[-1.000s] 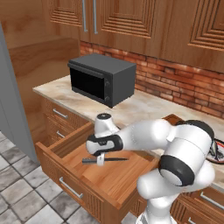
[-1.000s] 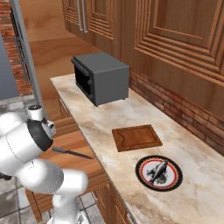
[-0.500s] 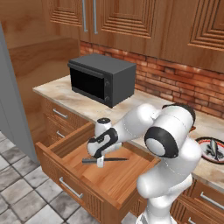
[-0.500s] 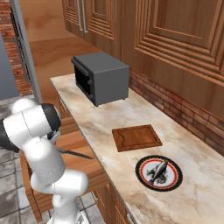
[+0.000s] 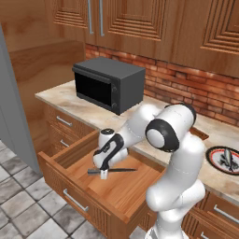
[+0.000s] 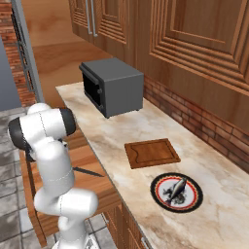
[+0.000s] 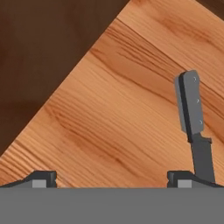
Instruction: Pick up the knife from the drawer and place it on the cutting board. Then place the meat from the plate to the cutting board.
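Observation:
The knife (image 5: 122,170) lies flat on the floor of the open wooden drawer (image 5: 70,186), also visible as the knife (image 6: 88,171). My gripper (image 5: 103,175) hangs low inside the drawer over the knife's handle end, open. In the hand view the knife (image 7: 191,109) lies to the right, its blade running down to the right fingertip (image 7: 180,178), and my gripper (image 7: 111,181) stands wide open with bare wood between the fingers. On the counter sit the cutting board (image 6: 151,152) and the plate (image 6: 160,197) with the meat (image 6: 175,188) on it.
A dark microwave (image 5: 109,84) stands on the marble counter (image 6: 121,129) at the left. Narrow drawers (image 5: 63,122) sit beneath it. A brick wall (image 5: 186,84) and wooden cabinets back the counter. The drawer's side wall (image 7: 43,52) looms dark beside the hand.
The arm's upper links have swung around above the drawer and the hand has settled slightly lower at the knife's handle end. The knife has not moved.

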Controlling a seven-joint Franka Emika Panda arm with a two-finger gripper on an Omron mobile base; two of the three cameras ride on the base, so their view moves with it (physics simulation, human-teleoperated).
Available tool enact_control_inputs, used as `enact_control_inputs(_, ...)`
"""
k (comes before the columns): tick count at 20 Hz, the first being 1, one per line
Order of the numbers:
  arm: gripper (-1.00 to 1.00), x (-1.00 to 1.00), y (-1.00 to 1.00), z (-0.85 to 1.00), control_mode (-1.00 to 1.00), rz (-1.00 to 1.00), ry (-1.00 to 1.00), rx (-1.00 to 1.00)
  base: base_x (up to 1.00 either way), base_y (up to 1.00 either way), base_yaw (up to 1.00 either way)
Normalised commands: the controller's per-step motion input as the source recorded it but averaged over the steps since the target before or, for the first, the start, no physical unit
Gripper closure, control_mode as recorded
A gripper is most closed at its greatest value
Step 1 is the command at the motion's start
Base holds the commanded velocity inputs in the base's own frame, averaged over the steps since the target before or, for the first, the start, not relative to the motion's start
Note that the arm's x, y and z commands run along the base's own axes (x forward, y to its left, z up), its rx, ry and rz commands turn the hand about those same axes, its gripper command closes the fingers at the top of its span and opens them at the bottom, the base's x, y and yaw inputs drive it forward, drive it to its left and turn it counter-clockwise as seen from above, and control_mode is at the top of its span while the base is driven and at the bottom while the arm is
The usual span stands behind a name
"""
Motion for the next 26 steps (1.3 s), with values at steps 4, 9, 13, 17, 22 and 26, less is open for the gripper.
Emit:
enact_control_inputs(4,-1.0,0.03,0.25,-0.27,-1.0,0.0,0.01,0.0,0.0,0.0,0.0)
enact_control_inputs(9,-1.0,0.28,0.02,-0.13,-1.0,0.0,0.0,0.0,0.0,0.0,0.0)
enact_control_inputs(13,-1.0,0.32,0.04,-0.23,-1.0,0.0,0.0,0.0,0.0,0.0,0.0)
enact_control_inputs(17,-1.0,0.41,0.07,-0.28,-1.0,0.0,0.0,0.0,0.0,0.0,0.0)
enact_control_inputs(22,-1.0,0.32,0.14,-0.36,-1.0,0.0,0.0,0.0,0.0,0.0,0.0)
enact_control_inputs(26,-1.0,0.33,0.12,-0.27,-1.0,0.0,0.0,-0.01,0.0,0.0,0.0)
